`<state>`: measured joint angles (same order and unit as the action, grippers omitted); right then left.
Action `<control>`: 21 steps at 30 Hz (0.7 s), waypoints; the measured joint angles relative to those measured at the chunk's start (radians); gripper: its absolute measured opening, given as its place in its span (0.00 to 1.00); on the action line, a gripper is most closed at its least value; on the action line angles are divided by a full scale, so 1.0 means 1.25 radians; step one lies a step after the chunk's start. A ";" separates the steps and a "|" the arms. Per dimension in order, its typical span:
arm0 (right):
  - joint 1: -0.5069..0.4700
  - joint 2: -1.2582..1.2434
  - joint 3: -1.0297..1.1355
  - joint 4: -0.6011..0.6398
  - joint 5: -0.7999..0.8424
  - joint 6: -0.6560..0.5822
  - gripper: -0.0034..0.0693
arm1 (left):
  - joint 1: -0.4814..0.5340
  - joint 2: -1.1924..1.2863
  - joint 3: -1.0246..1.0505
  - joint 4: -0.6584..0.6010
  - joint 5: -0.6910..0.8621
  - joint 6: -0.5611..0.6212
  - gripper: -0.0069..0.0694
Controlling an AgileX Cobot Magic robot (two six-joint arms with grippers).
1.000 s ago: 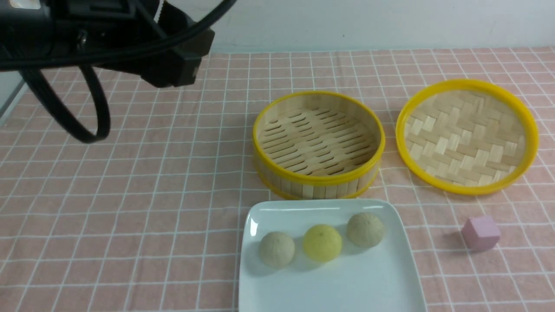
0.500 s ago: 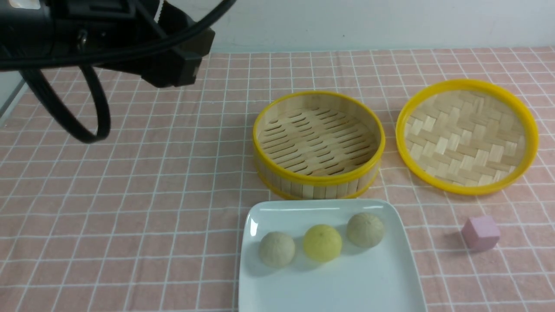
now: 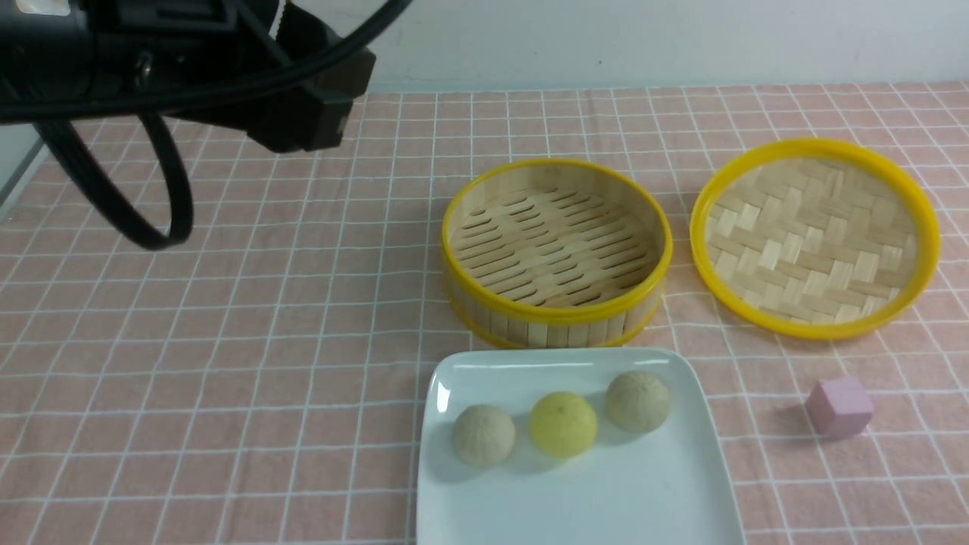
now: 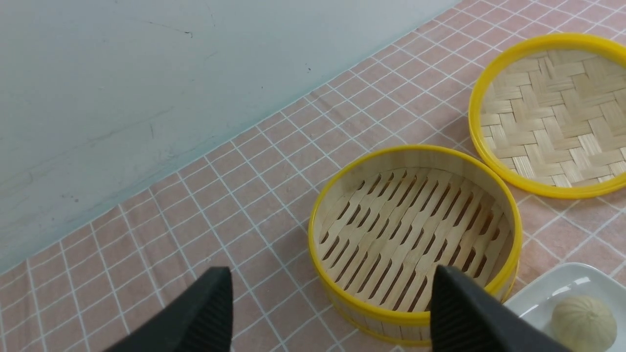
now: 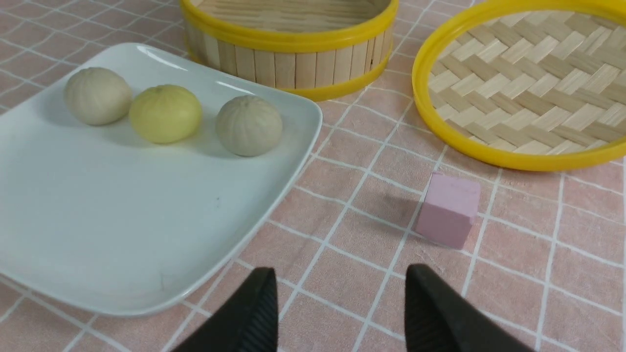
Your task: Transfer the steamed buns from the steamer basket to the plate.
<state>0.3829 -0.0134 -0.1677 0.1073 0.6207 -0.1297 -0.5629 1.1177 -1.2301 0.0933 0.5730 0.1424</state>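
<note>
Pink checked counter [image 3: 227,341]: all three steamed buns [image 3: 562,424] sit in a row on the plate [image 3: 606,499]; steamer basket [image 3: 556,314] empty. Left fingers [image 4: 205,308] and right fingers [image 5: 254,313] spread apart, holding nothing. Transfer appears complete; any retreat should lift clear of basket rim and plate.

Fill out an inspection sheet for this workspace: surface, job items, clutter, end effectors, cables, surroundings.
Surface: pink checked tablecloth, flat, no spills seen.
Job's things: three steamed buns in a row on the plate; steamer basket upright and empty, just behind the plate.
Clutter: woven tray right of the basket; pink cube right of the plate.
End effectors: left end effector open, empty, facing the basket; right end effector open, empty, over cloth near plate and cube.
Cables: black cable loop hanging from the left arm.
Surroundings: pale wall behind the table; nothing else seen.
</note>
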 joint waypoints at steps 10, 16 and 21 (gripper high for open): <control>0.000 0.000 0.000 0.001 -0.001 0.000 0.55 | 0.000 0.000 0.000 -0.006 0.000 0.000 0.79; 0.000 0.000 0.000 -0.002 -0.015 0.000 0.55 | 0.000 0.000 0.000 -0.006 0.000 0.000 0.79; 0.000 0.000 0.000 -0.012 -0.140 0.000 0.55 | 0.000 0.000 0.000 -0.006 0.000 0.000 0.79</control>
<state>0.3829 -0.0134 -0.1677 0.0929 0.4453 -0.1297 -0.5629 1.1177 -1.2301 0.0855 0.5732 0.1424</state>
